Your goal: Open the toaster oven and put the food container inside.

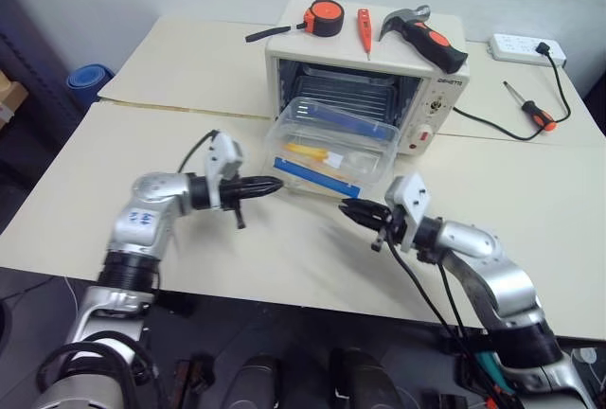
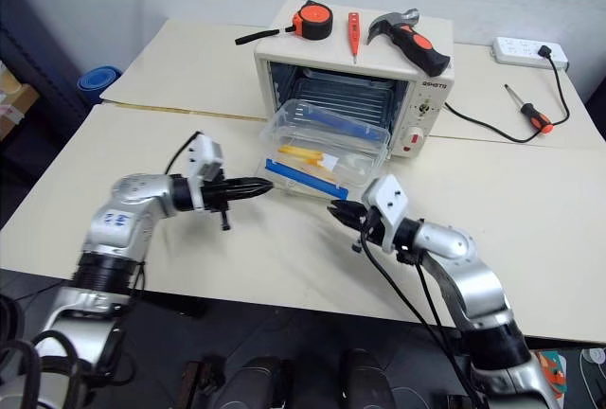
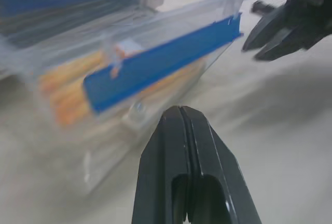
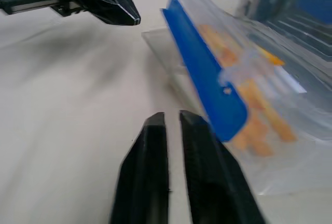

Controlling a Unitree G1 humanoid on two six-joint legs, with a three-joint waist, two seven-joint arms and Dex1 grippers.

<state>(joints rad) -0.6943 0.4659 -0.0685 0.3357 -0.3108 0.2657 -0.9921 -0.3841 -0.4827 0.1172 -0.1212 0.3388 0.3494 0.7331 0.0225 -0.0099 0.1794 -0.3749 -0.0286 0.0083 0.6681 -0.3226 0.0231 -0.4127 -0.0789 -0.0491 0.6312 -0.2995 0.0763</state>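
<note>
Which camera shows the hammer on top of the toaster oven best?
The left eye view: the hammer lies whole on the toaster oven, its head and orange-black handle unobstructed. The right eye view shows it about equally well. The wrist views look at the food container instead.

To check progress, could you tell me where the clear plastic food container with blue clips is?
In the head views, the clear food container rests on the cream toaster oven's open door, partly inside.

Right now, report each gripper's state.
Left gripper: shut, holding nothing, beside the food container.
Right gripper: slightly open, closing, holding nothing.
</note>
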